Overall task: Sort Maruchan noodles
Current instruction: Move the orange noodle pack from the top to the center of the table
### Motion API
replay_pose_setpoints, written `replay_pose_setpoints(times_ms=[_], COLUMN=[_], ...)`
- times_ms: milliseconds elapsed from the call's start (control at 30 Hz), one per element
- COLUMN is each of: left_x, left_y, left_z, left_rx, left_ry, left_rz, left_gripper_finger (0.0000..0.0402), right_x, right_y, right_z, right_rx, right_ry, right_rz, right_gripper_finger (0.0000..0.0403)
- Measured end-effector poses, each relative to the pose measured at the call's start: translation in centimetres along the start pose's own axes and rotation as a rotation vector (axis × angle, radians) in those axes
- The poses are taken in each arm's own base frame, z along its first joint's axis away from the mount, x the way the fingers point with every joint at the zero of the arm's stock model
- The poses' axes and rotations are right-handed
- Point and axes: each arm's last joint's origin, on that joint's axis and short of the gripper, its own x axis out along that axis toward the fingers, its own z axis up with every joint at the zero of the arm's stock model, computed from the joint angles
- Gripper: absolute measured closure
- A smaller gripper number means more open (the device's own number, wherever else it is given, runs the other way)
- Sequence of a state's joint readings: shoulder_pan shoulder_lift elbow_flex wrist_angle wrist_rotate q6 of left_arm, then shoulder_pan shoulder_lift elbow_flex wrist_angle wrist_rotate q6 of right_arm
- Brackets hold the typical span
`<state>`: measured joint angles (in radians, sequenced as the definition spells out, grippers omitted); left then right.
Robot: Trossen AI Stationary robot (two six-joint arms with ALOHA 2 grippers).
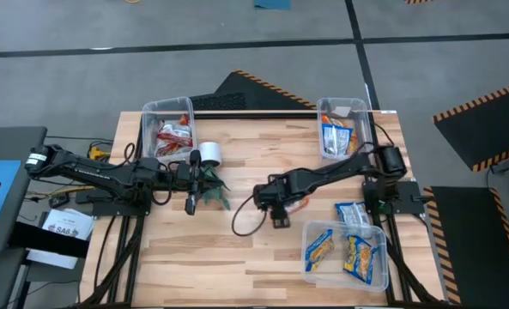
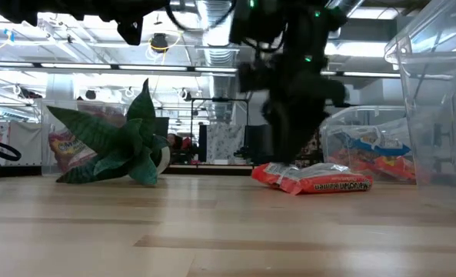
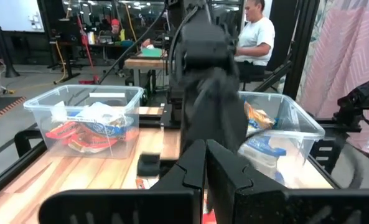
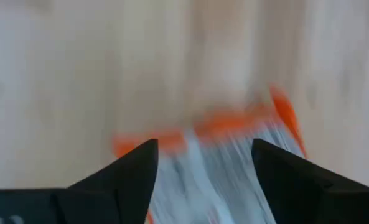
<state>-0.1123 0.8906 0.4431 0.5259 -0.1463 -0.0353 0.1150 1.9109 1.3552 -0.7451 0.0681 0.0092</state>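
One red-orange and white noodle packet [image 2: 314,180] lies flat on the table's middle [image 1: 299,204]. My right gripper [image 4: 203,163] is open right over it, pointing down, a finger at each side of the packet's orange edge [image 4: 221,130]; the low view shows it [image 2: 289,131] just above the packet. My left gripper [image 3: 206,169] is shut and empty, held level near the tipped plant [image 1: 209,187]. More packets lie in three clear bins, and one blue packet [image 1: 352,212] rests by the near-right bin. My right gripper stands over the red-orange packet from above with its fingers [image 4: 137,165] spread; the view is blurred, and I cannot tell whether they touch the packet. The packet lies flat on the table.
The far-left bin [image 1: 151,116] holds red-and-white packets, the far-right bin [image 1: 361,107] blue ones, the near-right bin [image 1: 310,232] yellow-and-blue ones. The green plant [image 2: 116,150] lies on its side with its white pot [image 1: 209,154]. A person sits beyond the table [image 3: 256,37].
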Motion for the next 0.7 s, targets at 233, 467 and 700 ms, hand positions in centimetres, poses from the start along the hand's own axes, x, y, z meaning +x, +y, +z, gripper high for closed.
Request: replay_pose_setpoints(times_ms=[233, 467, 700], left_x=[0.0, 0.0, 0.0], left_y=[0.0, 0.0, 0.0], left_z=[0.0, 0.0, 0.0], left_rx=[0.009, 0.009, 0.008], left_ry=[0.002, 0.002, -0.002], left_rz=[0.000, 0.001, 0.001], left_gripper_finger=[0.0401, 0.0401, 0.0401], right_x=[3.3, 4.8, 3.5], right_y=[-1.5, -1.5, -0.1], right_z=[-0.3, -0.5, -0.5], right_rx=[0.012, 0.010, -0.040], right_ry=[0.100, 0.151, 0.154], right_rz=[-0.071, -0.079, -0.193], right_gripper_finger=[0.0107, 0.0115, 0.0286])
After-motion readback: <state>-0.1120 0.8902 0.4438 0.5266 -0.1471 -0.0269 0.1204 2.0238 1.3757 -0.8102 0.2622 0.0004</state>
